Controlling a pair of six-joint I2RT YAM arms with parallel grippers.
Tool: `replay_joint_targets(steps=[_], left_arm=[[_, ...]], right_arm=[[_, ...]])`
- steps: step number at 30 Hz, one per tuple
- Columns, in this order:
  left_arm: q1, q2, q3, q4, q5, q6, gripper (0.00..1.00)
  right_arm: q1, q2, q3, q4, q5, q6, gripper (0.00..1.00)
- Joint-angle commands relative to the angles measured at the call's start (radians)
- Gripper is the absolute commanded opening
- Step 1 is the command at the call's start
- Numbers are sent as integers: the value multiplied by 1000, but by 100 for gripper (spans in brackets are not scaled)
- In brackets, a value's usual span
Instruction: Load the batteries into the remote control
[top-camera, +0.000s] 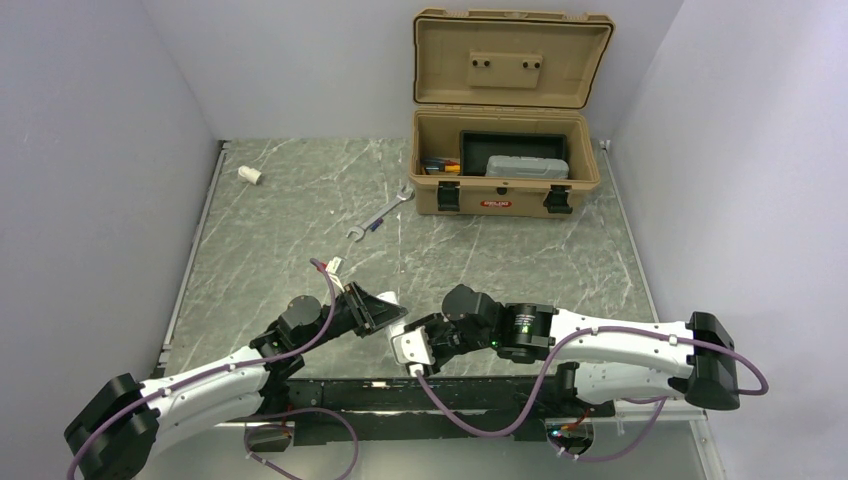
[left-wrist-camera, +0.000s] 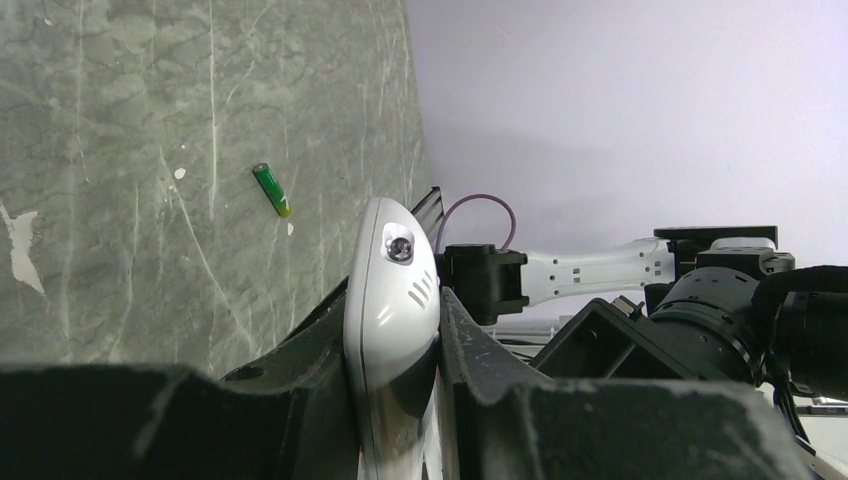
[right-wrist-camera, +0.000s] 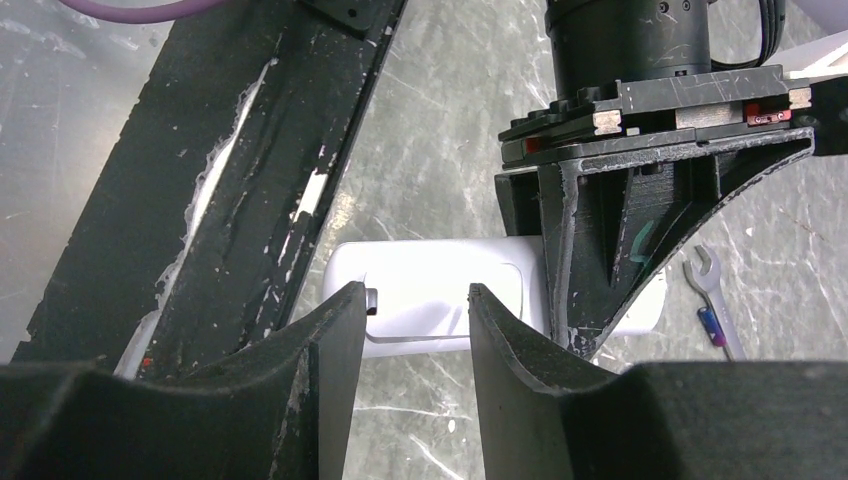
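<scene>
The left hand (top-camera: 372, 308) pinches the remote control (left-wrist-camera: 390, 300) by its two long sides and holds it on edge above the table (left-wrist-camera: 100, 120), near the arm bases. The right hand (right-wrist-camera: 415, 305) is spread. Through the gap between its fingers the wrist view shows the smooth white face of the remote, with the outline of what I judge to be the battery cover. I cannot tell if these fingers touch the remote.

One green battery (left-wrist-camera: 272, 189) lies flat on the table, well apart from both hands. A second one, blue, lies beside the wrench.

The remote looks light and stiff, a hollow plastic shell. Its surface is glossy and rounded, so I think it can slide or turn in the grip if it is pushed hard on one end. The firm place to hold it is the long sides, away from the cover. The cover is probably thin and should be moved with little force.

Each battery is hard, smooth and round, so it may roll when touched. It is best taken at its middle, with the fingers closing across its length.
</scene>
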Motion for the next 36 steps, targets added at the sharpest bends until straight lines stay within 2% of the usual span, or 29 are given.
replay_joint_targets(steps=[1,8,19,31,36], left_arm=[[-5,-12,39,49,12,2,0],[-5,-10,41,49,13,3,0],[-5,-17,35,51,10,0,0],[-5,-11,33,56,7,2,0],[-5,-18,27,23,-21,17,0]], right_arm=[[2,1,10,44,-12,8,44],[4,-6,2,46,-10,14,45],[5,-5,-1,50,-18,18,54],[5,-16,-3,64,-14,19,55],[5,-55,-32,134,-4,88,55]])
